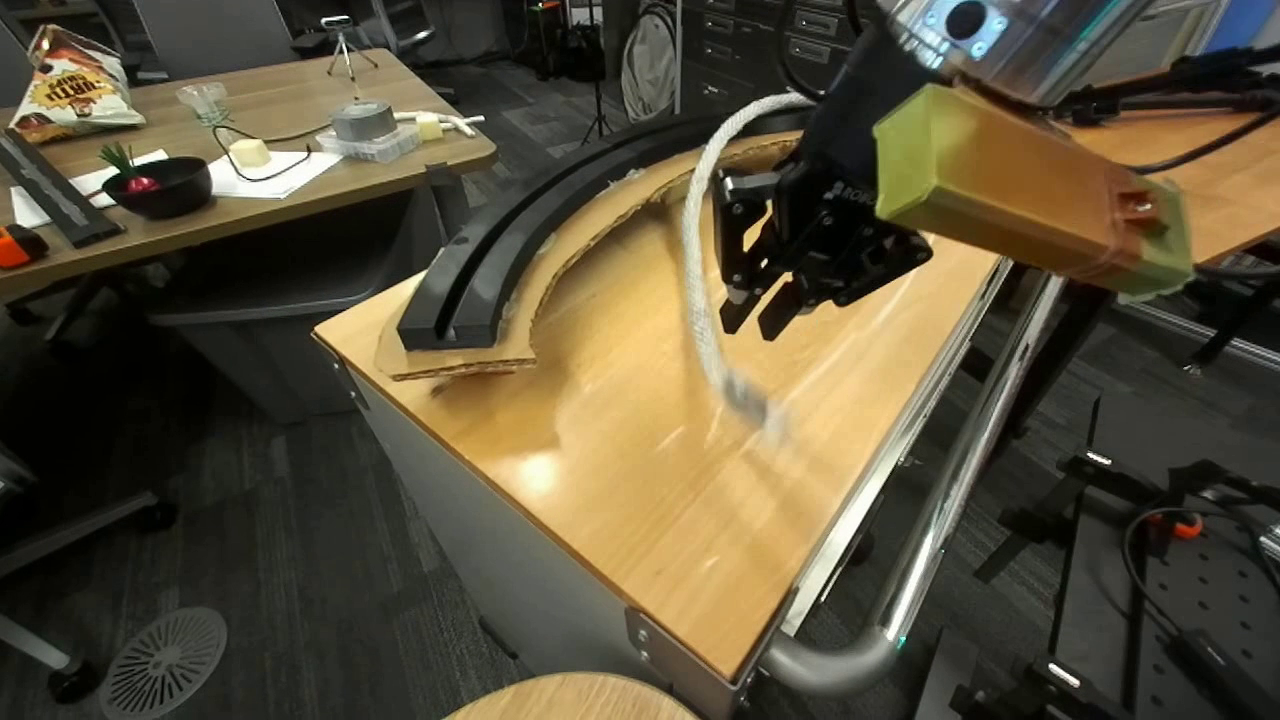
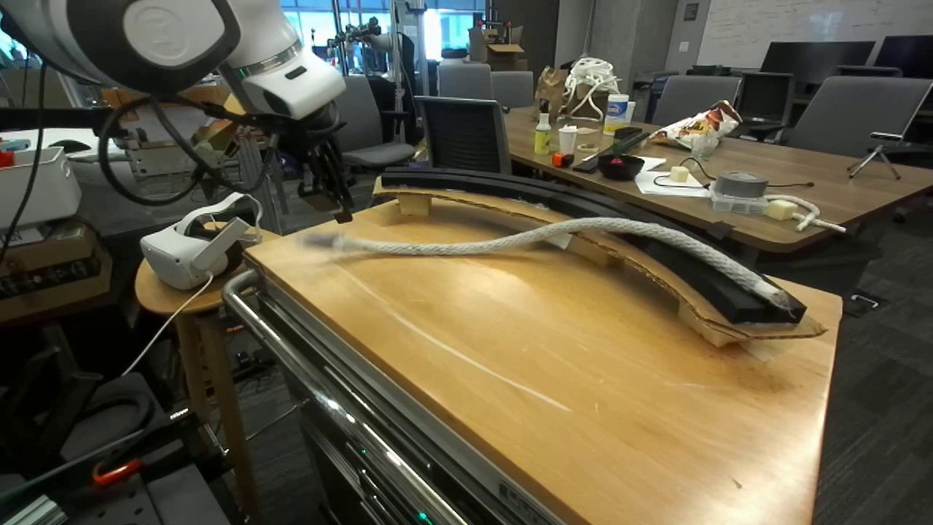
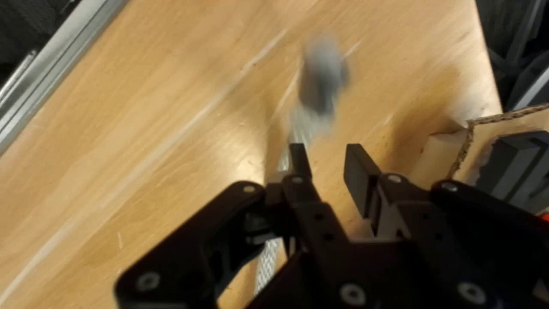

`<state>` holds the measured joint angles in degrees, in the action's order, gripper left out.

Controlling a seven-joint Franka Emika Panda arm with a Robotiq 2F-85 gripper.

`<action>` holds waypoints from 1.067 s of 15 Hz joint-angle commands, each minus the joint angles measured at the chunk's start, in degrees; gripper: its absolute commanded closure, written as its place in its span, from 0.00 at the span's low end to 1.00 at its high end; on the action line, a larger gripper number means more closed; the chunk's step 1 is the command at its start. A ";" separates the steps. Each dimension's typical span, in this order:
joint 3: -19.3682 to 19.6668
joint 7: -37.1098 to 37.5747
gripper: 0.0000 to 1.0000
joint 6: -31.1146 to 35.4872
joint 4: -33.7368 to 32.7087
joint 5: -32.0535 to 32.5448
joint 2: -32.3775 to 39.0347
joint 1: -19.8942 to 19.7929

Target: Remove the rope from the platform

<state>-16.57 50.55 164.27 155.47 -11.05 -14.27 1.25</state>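
The pale rope (image 1: 695, 240) has one end on the end of the black curved platform (image 1: 570, 190); that end shows in an exterior view (image 2: 758, 284). The rope (image 2: 466, 246) crosses the platform's inner edge and runs out over the tabletop. Its grey tip is blurred in all views, including the wrist view (image 3: 319, 81). I cannot tell whether the tip touches the wood. My gripper (image 1: 757, 318) is open above the tabletop, with a gap between its fingers (image 3: 327, 159). The rope passes beside and behind the left finger in the wrist view, not between the fingers.
The platform's base stands on blocks on the wooden tabletop (image 1: 640, 500). A shiny metal rail (image 1: 930, 540) runs along the table edge. A white headset (image 2: 186, 255) lies on a round stool beside it. Another table (image 2: 816, 175) holds a bowl, tape and a chip bag.
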 commanded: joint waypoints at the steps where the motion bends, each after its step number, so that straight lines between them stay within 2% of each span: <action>1: 0.53 3.64 0.37 -13.41 -8.25 9.80 3.80 -4.57; 2: -0.92 7.18 0.31 -17.98 -10.53 13.97 4.17 -8.03; 4: 1.65 15.39 0.15 -24.54 -14.37 23.22 4.49 -9.27; 5: 2.75 17.98 0.08 -28.16 -16.54 24.80 4.99 -9.22; 6: 4.15 17.34 0.01 -30.89 -18.45 23.18 5.95 -8.01; 7: 5.22 14.99 0.19 -26.17 -13.79 22.63 3.92 -6.43; 9: 6.35 15.40 0.03 -29.15 -16.28 22.57 4.70 -6.44; 10: 6.44 15.56 0.00 -29.43 -16.76 22.55 5.07 -6.38; 13: 7.46 12.43 0.00 -31.23 -20.59 22.99 6.67 -5.63; 16: 11.49 9.56 0.00 -31.65 -27.12 21.63 7.02 -7.05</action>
<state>-9.33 63.77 134.66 135.90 11.19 -8.42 -5.53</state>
